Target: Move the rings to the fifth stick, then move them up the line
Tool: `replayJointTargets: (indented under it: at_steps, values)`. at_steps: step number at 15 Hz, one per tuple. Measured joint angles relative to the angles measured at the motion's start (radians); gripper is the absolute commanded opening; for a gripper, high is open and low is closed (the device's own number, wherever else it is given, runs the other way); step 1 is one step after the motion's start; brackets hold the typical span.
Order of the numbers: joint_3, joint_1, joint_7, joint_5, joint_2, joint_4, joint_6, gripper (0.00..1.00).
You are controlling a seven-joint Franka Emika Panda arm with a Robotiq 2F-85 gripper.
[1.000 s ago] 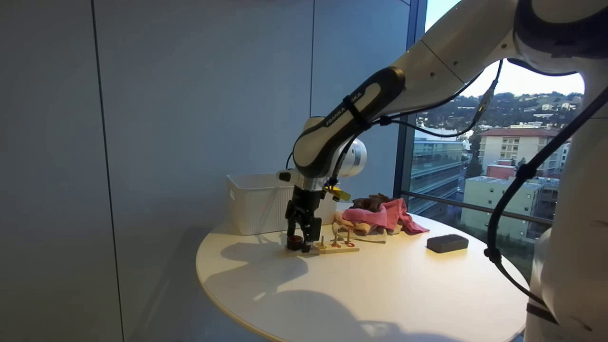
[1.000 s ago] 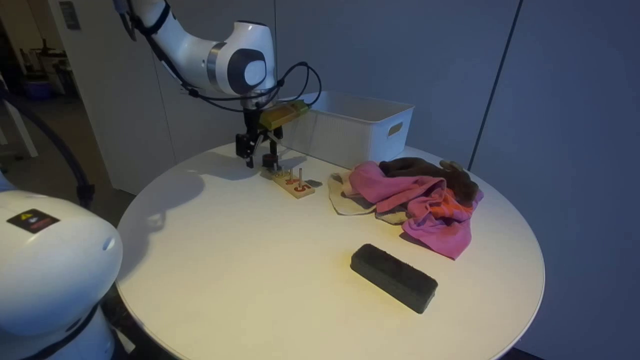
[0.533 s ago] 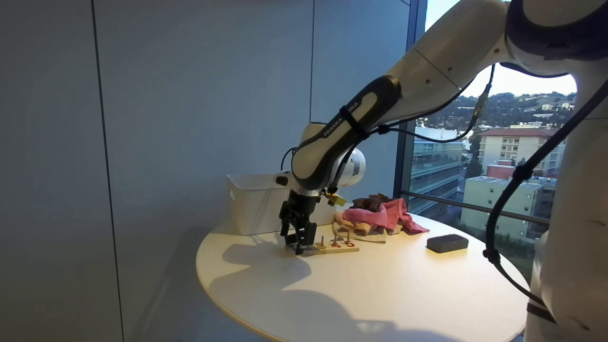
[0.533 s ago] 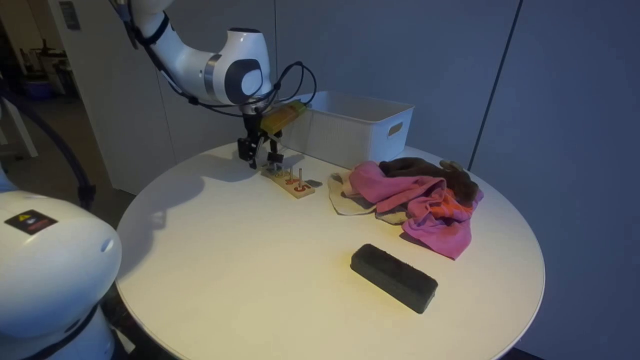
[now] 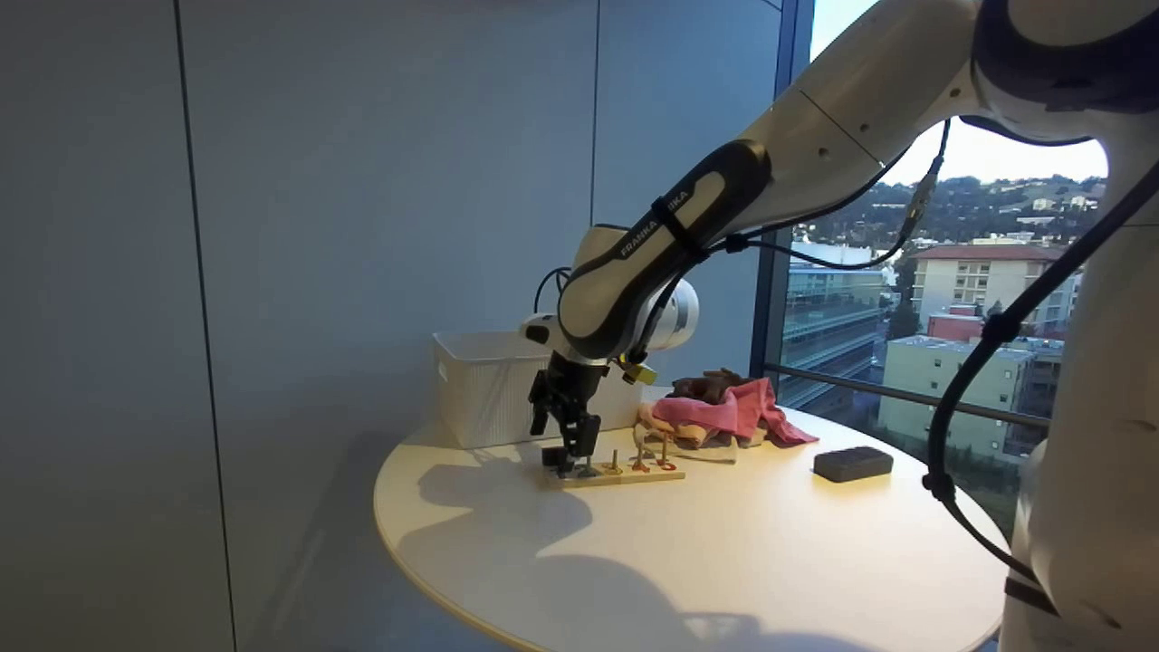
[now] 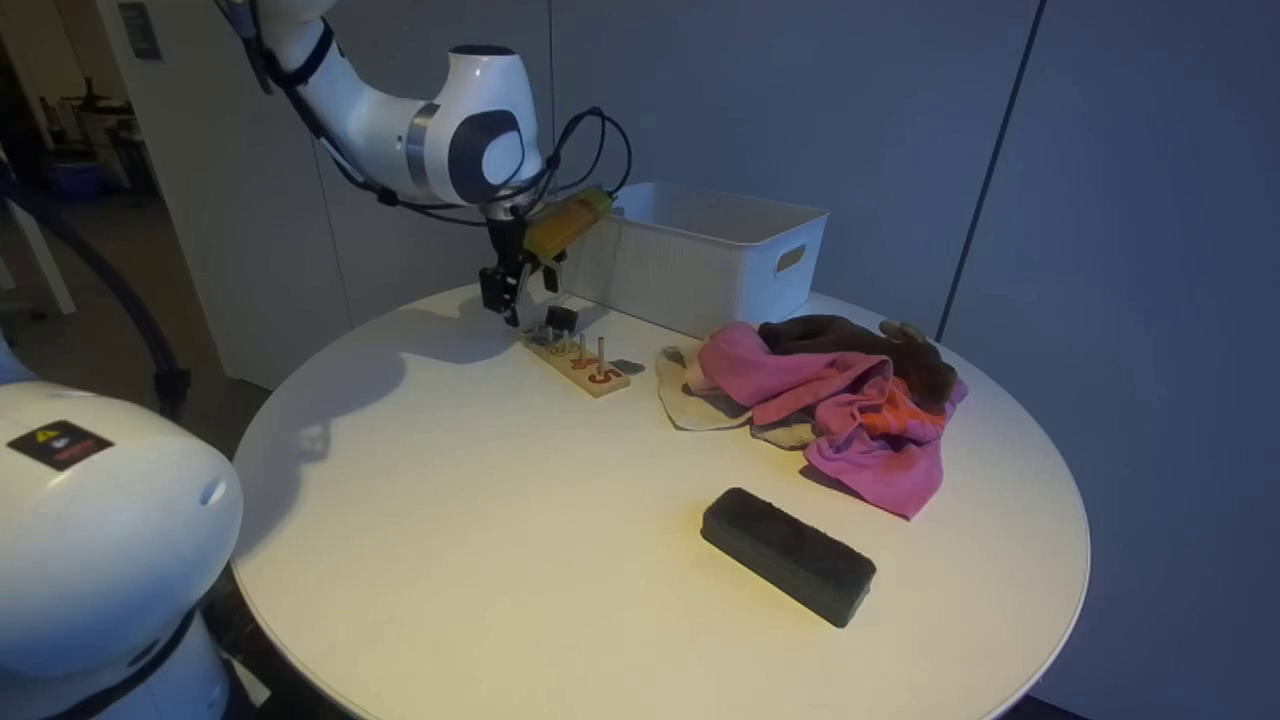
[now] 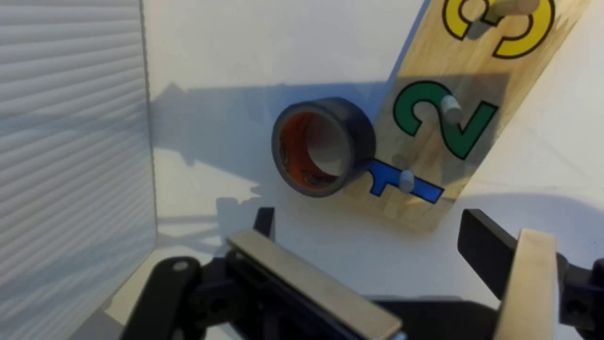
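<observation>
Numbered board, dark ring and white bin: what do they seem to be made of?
Numbered board: wood, fairly matte, with grain visible in the wrist view. Dark ring: probably a tape roll, a smooth band around an orange core that may be cardboard. White bin: likely moulded plastic, matte, judging by its even ribbing.

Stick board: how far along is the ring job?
Done: nothing that shows; the fifth stick stands bare.
In hand: nothing; the tool is open and the dark ring is on no stick, by the 1 end of the board.
Left: seemingly everything: grasping the ring, fifth stick, then up the line.
</observation>
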State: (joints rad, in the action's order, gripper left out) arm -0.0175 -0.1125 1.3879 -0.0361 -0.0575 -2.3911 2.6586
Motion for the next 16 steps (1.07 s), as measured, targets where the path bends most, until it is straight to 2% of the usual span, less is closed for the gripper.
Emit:
replayJointTargets:
  at_steps: [4,8,16]
  values:
    - [0.0,0.031,-0.06,0.098,-0.001,0.01,0.052,1.0]
    - [0.0,0.057,-0.125,0.207,0.01,0.026,0.057,1.0]
    - [0.007,0.056,-0.007,0.222,0.02,0.042,-0.025,1.0]
